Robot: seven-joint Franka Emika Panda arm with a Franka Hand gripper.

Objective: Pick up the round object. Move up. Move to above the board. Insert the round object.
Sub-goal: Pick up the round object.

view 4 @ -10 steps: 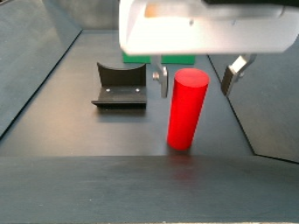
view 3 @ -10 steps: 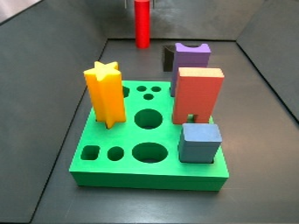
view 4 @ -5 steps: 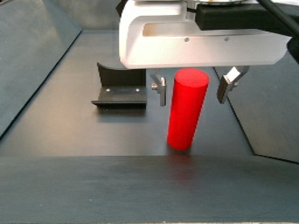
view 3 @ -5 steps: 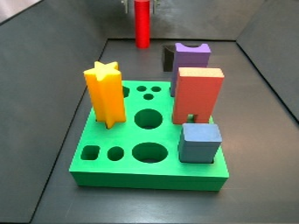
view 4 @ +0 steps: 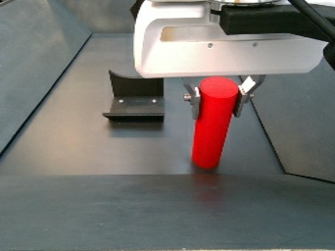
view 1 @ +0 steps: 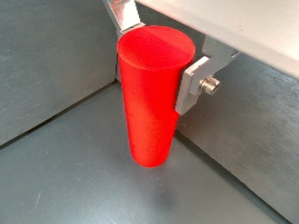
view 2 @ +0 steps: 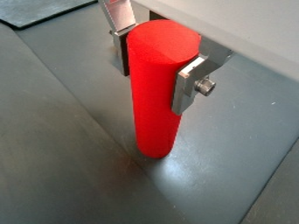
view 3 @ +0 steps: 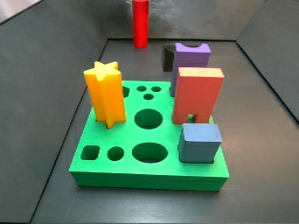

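Note:
The round object, a tall glossy red cylinder, stands on the dark floor at the far end in a side view (view 3: pixel 140 26) and close up in a side view (view 4: pixel 214 127). My gripper (view 4: pixel 217 93) is over it, and the silver fingers (view 1: pixel 193 80) press both sides of its upper part in both wrist views (view 2: pixel 156 61). The cylinder's base rests on the floor (view 1: pixel 149 157). The board (view 3: pixel 105 179), a thick green block with holes, lies at the near end, well apart from the gripper.
On the board stand a yellow star peg (view 3: pixel 104 92), a salmon-red block (view 3: pixel 198 94) and a blue-grey cube (view 3: pixel 200 142). A purple piece (view 3: pixel 193 54) stands in the board's back right corner. The fixture (view 4: pixel 133 96) sits on the floor beside the cylinder. Grey walls enclose the floor.
The gripper came down around the cylinder's top, then its fingers closed in from either side until they touch it. The cylinder still stands but has shifted slightly.

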